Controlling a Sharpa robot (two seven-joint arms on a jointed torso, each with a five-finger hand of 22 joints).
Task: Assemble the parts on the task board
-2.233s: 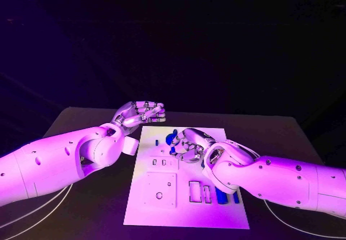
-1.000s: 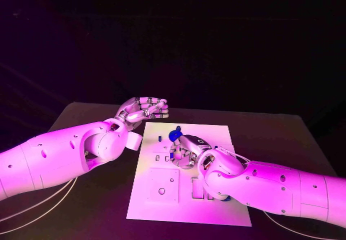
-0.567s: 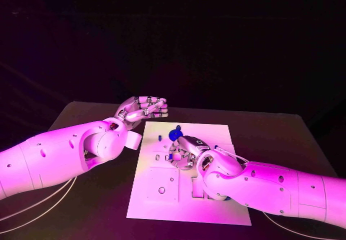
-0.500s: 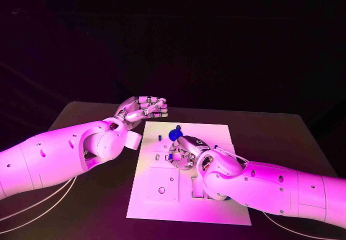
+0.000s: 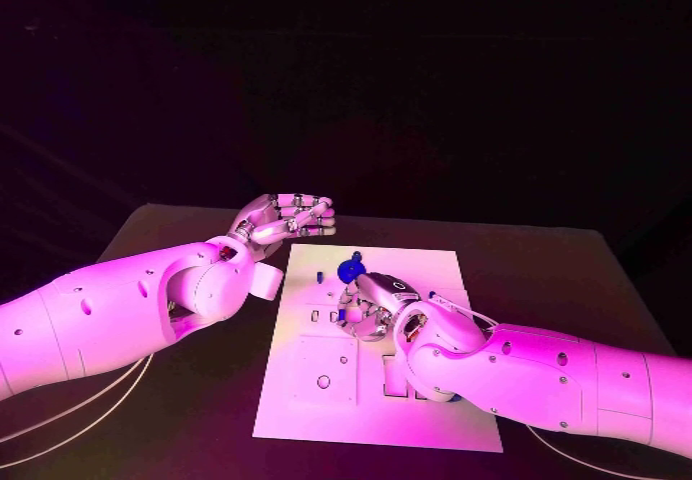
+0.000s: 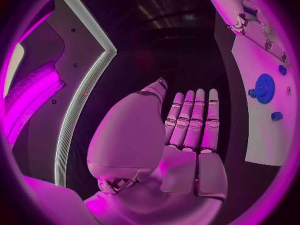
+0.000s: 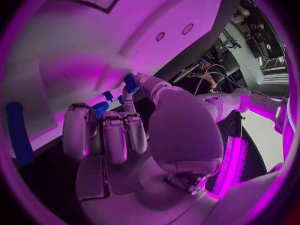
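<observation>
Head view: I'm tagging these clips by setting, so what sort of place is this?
Probably a robotics lab or demo stage: a black table in a dark room, holding a white task board with blue parts under coloured light.

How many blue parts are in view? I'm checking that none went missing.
At least 4 visible: the gear at the task board's far end, a small peg just left of it, a small part at the right hand's fingertips, a bar peeking from under the right forearm. That arm may hide more.
</observation>
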